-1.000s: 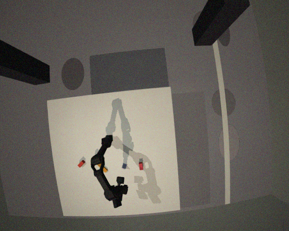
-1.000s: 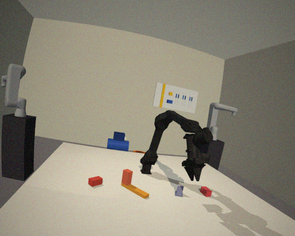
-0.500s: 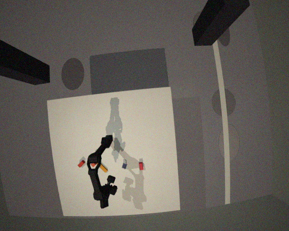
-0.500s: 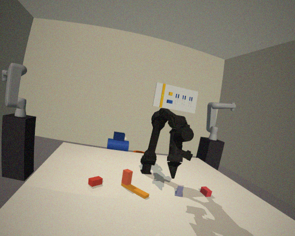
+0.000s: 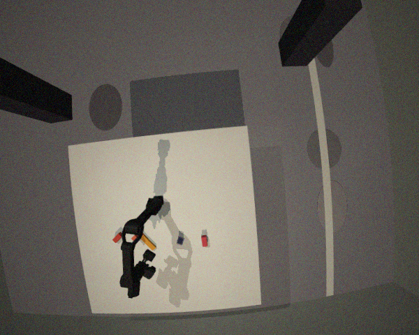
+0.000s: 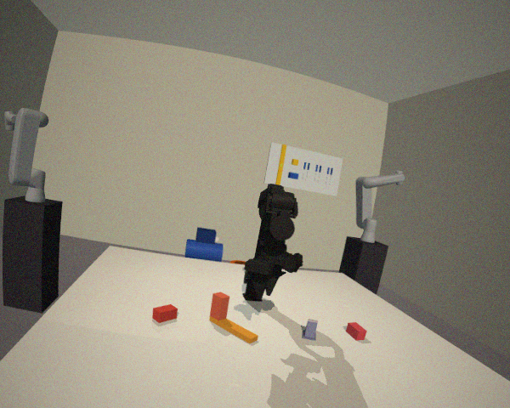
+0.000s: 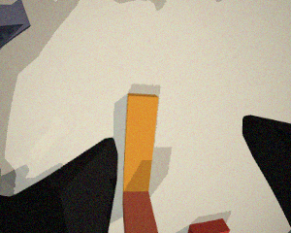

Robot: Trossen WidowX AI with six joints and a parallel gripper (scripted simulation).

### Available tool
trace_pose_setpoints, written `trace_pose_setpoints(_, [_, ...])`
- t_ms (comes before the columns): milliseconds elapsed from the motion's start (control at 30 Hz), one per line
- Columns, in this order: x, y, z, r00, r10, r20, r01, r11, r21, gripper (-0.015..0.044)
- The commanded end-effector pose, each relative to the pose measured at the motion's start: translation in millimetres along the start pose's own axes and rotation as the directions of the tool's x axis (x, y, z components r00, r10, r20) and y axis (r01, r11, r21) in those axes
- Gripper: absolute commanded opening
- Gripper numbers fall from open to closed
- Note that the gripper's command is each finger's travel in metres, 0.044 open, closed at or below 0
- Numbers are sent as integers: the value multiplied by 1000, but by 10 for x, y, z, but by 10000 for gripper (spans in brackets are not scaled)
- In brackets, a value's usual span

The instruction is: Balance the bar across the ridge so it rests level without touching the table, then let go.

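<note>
A pale table (image 6: 93, 351) stands in the room, and one black robot arm (image 5: 127, 252) works above it. Seen from above, the arm rises from its base (image 5: 154, 205) near the middle of the table, folds at an elbow, and reaches along the table top away from the base, so that it hangs over the coloured blocks. From the side camera the arm looks bunched and upright, with its links stacked in front of one another.

The gripper (image 7: 184, 169) points down at the table. Its two dark fingers stand well apart at either side of the wrist view, and nothing is between them; it holds nothing.

The orange bar (image 7: 142, 146) lies flat on the table between the open fingers, nearer the left finger in the wrist view. One end of the bar touches the foot of a tall orange-red block (image 6: 219, 305), which stands upright. The bar's other end (image 6: 246, 336) rests on the table toward the side camera.

A small red block (image 6: 165, 313) lies just left of the tall block. A little purple wedge (image 6: 310, 329) sits to the right of the bar, and another red block (image 6: 355, 331) lies further right. A blue shape (image 6: 205, 246) rests at the table's far edge.
</note>
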State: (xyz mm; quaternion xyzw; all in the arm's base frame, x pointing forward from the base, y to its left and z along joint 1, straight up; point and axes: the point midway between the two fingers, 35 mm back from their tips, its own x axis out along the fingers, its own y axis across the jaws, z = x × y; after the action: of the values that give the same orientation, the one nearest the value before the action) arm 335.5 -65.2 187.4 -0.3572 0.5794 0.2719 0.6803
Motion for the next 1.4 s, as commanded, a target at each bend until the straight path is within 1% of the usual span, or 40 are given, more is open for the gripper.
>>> trace_pose_setpoints(0, [-29, 27, -192, 999, 30, -18, -29, 998, 59, 315])
trace_pose_setpoints(400, [-148, 175, -813, 988, 138, -66, -118, 962, 245, 315])
trace_pose_setpoints(567, [-123, 184, -846, 987, 144, -67, -123, 959, 255, 315])
trace_pose_setpoints(667, [5, 178, -849, 987, 144, -67, -122, 959, 255, 315])
trace_pose_setpoints(1167, [986, 344, -921, 987, 144, -67, -123, 959, 255, 315])
trace_pose_setpoints(1367, [1036, 361, -927, 987, 144, -67, -123, 959, 255, 315])
